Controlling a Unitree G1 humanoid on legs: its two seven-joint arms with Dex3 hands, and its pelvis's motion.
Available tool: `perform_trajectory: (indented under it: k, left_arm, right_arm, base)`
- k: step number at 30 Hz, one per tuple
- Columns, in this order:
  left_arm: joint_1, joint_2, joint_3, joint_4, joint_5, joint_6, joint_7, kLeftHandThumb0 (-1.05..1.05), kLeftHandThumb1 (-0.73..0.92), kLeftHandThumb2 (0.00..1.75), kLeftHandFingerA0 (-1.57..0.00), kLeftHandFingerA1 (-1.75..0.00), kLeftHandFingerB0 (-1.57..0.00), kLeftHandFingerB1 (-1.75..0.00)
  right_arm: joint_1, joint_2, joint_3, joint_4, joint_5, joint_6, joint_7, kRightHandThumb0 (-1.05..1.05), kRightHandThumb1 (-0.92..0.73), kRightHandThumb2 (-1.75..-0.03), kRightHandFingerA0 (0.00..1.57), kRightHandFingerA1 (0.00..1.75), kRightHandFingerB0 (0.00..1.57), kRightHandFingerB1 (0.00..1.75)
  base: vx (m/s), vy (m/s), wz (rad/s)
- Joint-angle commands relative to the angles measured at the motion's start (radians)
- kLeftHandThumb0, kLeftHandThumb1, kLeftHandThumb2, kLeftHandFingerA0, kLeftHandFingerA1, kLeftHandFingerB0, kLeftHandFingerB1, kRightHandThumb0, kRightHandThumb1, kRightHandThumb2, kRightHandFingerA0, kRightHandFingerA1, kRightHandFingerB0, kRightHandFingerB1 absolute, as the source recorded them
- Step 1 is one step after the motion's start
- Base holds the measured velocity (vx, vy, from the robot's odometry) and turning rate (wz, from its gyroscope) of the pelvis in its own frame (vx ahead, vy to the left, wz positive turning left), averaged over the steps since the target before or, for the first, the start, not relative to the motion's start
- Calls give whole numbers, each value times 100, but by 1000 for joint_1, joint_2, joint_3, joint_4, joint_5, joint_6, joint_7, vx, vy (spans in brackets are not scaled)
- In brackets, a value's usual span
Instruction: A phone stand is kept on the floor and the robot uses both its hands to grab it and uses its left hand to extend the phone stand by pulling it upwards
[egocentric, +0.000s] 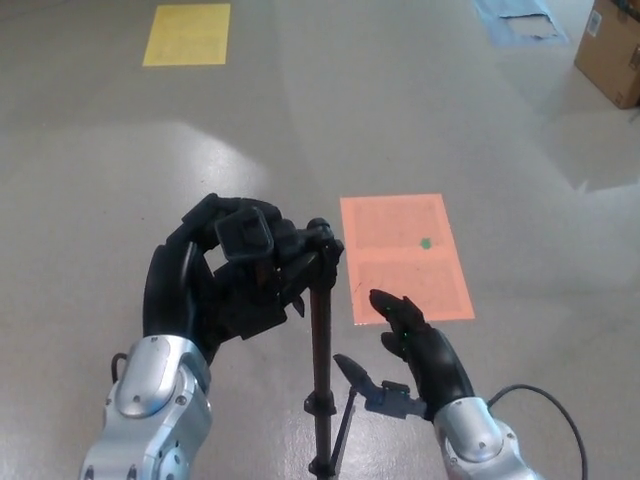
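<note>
The phone stand (322, 370) is a thin black pole standing upright on the floor, with a clamp head at its top. My left hand (225, 280) is shut on that top part, its fingers wrapped round the head (250, 238). My right hand (415, 355) hovers open to the right of the pole, fingers spread and clear of it. The foot of the stand runs out of the bottom of the picture.
An orange sheet (403, 256) with a small green dot lies on the grey floor just beyond the stand. A yellow sheet (187, 34) lies far left, a blue sheet (515, 20) and a cardboard box (612, 55) far right. A black cable (545, 405) trails from my right wrist.
</note>
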Motion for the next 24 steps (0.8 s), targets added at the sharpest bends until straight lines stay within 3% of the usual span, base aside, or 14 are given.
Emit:
perform_trajectory:
  k: [1,2,3,6,7,9,10,12,17,18,21,22,23,24]
  left_arm:
    - [26,0,5,-6,7,32,31,-17,71,55,-72,-175,-57,-175]
    - [27,0,5,-6,7,32,31,-17,71,55,-72,-175,-57,-175]
    - [21,-2,5,-3,8,31,33,-16,69,56,-74,-175,-58,-175]
    - [12,-6,5,2,8,28,37,-16,69,56,-74,-175,-58,-175]
    - [14,-7,-4,-9,19,39,45,-18,68,56,-76,-175,-61,-175]
    - [15,-8,-9,-15,23,44,50,-18,68,56,-76,-175,-61,-175]
    - [17,-12,-14,-11,21,38,47,-19,66,55,-78,-175,-60,-175]
    - [17,-32,-16,-2,-3,27,39,-17,68,56,-74,-175,-58,-175]
    - [10,-34,-18,1,-5,29,42,-17,68,55,-74,-175,-57,-175]
    - [14,-24,-24,1,8,19,40,-18,67,55,-75,-175,-58,-175]
    - [15,-19,-28,1,13,14,41,-18,67,55,-75,-175,-58,-175]
    - [18,-16,-31,0,20,15,44,-20,66,54,-74,-175,-61,-175]
    - [19,-15,-32,0,22,16,46,-20,66,54,-74,-175,-61,-175]
    - [20,-17,-25,-8,10,31,46,-19,68,54,-73,-175,-61,-175]
  right_arm:
    - [-38,27,-14,61,42,-44,25,-85,-45,-89,7,65,5,32]
    - [-41,27,-15,66,43,-48,25,-85,-45,-89,7,65,5,32]
    - [-45,35,-10,71,39,-50,26,-75,-59,-58,8,70,3,33]
    - [-52,47,0,80,34,-55,28,-75,-59,-58,8,70,3,33]
    - [-74,66,26,99,3,-18,-4,-58,-58,-62,5,64,0,37]
    - [-87,73,42,113,-6,-4,-20,-58,-58,-62,5,64,0,37]
    - [-89,82,51,128,-9,-23,-19,-53,-51,-72,30,90,17,54]
    - [-87,98,89,157,-35,-74,-32,-48,-50,-78,35,102,13,46]
    - [-90,100,127,175,-40,-106,-66,-54,-52,-71,33,95,26,60]
    - [-96,111,145,187,-55,-70,-81,-40,-38,-96,44,77,34,66]
    - [-100,115,160,195,-57,-57,-93,-40,-38,-96,44,77,34,66]
    - [-56,136,127,188,-21,-108,-140,-35,-52,-86,112,175,91,175]
    - [-37,145,113,186,-5,-130,-161,-35,-52,-86,112,175,91,175]
    - [-26,142,122,184,-21,-136,-189,-14,-45,-129,144,175,121,175]
  base:
    - [0,0,0]
    - [0,0,0]
    - [0,0,0]
    - [0,0,0]
    - [0,0,0]
    - [0,0,0]
    - [0,0,0]
    - [0,0,0]
    - [0,0,0]
    - [0,0,0]
    - [0,0,0]
    - [0,0,0]
    - [0,0,0]
    - [0,0,0]
